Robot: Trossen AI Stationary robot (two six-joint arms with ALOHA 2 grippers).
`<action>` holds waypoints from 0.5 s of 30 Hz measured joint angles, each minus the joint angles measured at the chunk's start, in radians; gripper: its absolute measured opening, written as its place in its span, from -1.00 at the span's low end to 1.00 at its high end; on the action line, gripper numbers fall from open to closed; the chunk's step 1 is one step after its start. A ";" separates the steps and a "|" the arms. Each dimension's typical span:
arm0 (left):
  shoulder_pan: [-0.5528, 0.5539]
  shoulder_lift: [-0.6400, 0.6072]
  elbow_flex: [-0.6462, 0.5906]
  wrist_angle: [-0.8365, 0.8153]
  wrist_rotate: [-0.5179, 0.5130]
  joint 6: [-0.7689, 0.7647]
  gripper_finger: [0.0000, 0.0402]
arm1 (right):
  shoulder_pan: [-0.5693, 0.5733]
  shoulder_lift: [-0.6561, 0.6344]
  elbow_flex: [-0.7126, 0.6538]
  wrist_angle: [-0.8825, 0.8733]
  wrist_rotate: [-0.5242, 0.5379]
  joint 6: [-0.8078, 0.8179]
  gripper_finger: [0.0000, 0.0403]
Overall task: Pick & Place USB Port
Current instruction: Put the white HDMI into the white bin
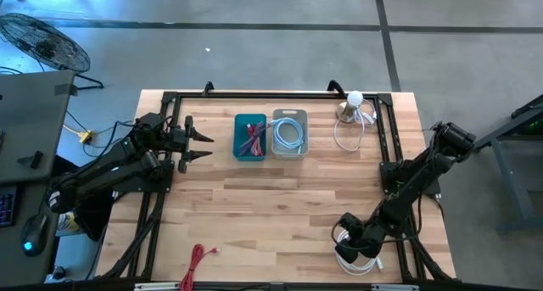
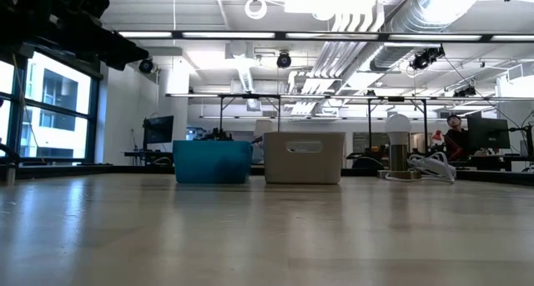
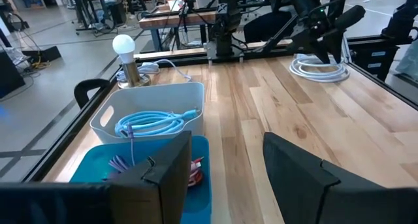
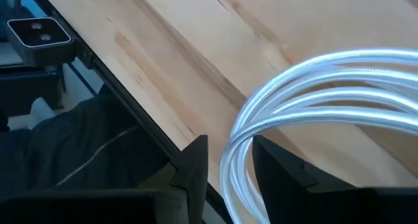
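A white cable coil [image 1: 356, 257] lies at the table's near right corner; the left wrist view shows it far off [image 3: 320, 70]. My right gripper [image 1: 349, 237] points down at it, with several strands running between its fingers [image 4: 230, 142]. My left gripper [image 1: 202, 143] hovers open [image 3: 225, 142] beside a blue bin [image 1: 250, 137] holding red and purple cables. Next to that bin stands a grey bin [image 1: 289, 133] with a light blue cable [image 3: 153, 124] coiled inside. A red cable [image 1: 197, 261] lies near the table's near edge. My right gripper has several strands at the coil's rim [image 4: 238, 162] between its two fingers, coming from above and pointing down. The fingers lie across the strands. The rest of the coil [image 3: 320, 70] rests on the table.
A small lamp with a round bulb [image 1: 354, 104] stands at the far right, its white cord [image 1: 348, 137] looped on the table. A black frame rail [image 1: 390, 155] runs along the table edges. Bare wood [image 1: 280, 215] fills the middle.
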State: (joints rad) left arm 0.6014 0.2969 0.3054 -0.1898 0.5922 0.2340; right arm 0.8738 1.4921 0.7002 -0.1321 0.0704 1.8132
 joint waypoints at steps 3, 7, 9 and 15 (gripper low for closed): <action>0.000 0.000 0.000 -0.002 0.000 0.000 -0.08 | -0.002 0.000 0.000 -0.003 0.021 -0.029 -0.44; 0.000 0.000 0.000 -0.017 0.000 0.001 -0.08 | -0.002 0.000 0.000 -0.004 0.075 -0.068 -0.44; 0.000 0.000 0.000 -0.027 -0.001 0.004 -0.08 | -0.003 0.000 0.000 -0.004 0.087 -0.080 -0.44; 0.000 0.000 0.000 -0.044 -0.001 0.004 -0.08 | -0.003 0.000 0.000 -0.005 0.105 -0.086 -0.44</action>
State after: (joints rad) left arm 0.6018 0.2970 0.3050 -0.2341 0.5911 0.2382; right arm 0.8703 1.4921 0.7002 -0.1368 0.1755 1.7271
